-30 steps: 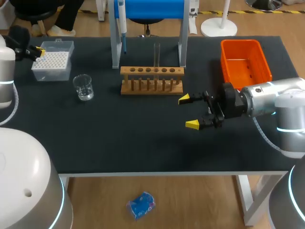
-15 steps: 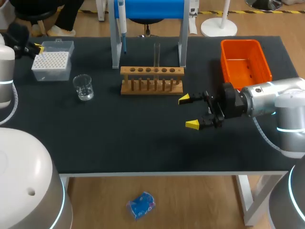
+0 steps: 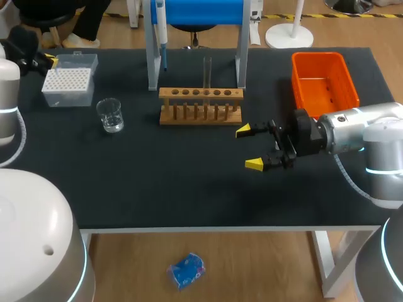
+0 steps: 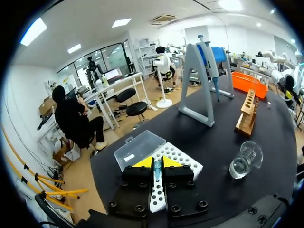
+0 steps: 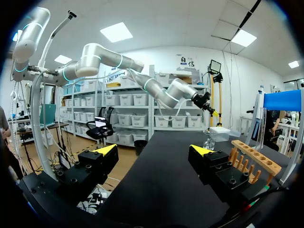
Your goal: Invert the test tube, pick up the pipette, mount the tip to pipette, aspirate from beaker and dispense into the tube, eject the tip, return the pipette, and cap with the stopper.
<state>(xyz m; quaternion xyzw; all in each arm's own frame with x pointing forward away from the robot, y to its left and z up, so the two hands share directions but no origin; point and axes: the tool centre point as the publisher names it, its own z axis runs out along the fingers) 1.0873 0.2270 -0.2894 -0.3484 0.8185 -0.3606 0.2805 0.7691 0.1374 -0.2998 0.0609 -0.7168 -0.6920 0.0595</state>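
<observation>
**Test tube upright in the rack, pipette hanging on its stand**

Test tube (image 3: 206, 70) stood upright in one of the middle holes of the wooden rack (image 3: 200, 107), toward the back of the table (image 3: 157, 182). Its glass was thin and clear, and whether it held anything could not be told. Just behind the rack, the pipette (image 3: 162, 34) hung on the blue-topped stand (image 3: 195, 12), its upper end cut off in the head view.

Left of the rack, the beaker (image 3: 110, 115) held a little clear liquid. Near the far left corner sat the tip box (image 3: 66, 85), its clear lid (image 3: 77, 61) swung back from a white grid of holes. Single tips could not be made out. An orange bin (image 3: 323, 78) stood at the far right.

The left gripper (image 4: 154, 164) hung over the tip box's outer side. Its fingers (image 4: 142, 162) were drawn almost together, with a small pale bluish piece in the slit that could not be identified. The right gripper (image 3: 250, 148) stood spread wide, just off the rack's front right corner, over bare table.
</observation>
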